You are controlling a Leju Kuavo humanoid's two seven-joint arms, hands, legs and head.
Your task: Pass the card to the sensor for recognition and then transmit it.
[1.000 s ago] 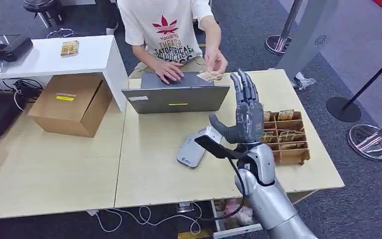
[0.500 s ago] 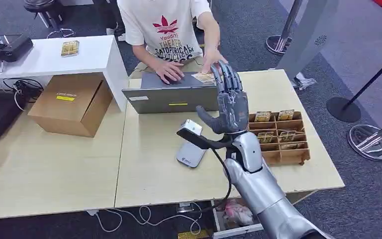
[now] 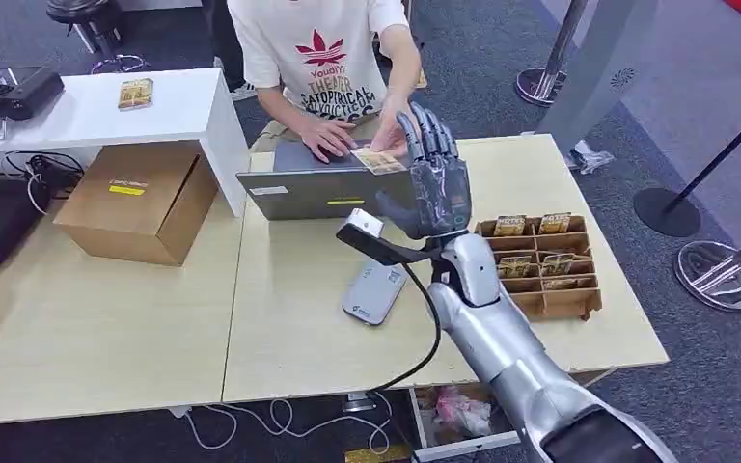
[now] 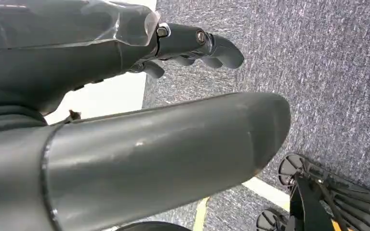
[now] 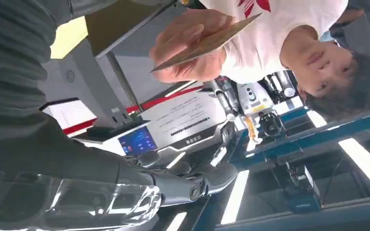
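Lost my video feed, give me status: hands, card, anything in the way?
Right hand open, raised by the laptop. Left hand holds nothing. Card held by the person's hand, not yet taken. Path clear.

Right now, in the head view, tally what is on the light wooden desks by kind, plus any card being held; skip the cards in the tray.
Laptop: 1
Cardboard box: 1
Grey sensor: 1
Wooden tray: 1
Held card: 1
Total: 5
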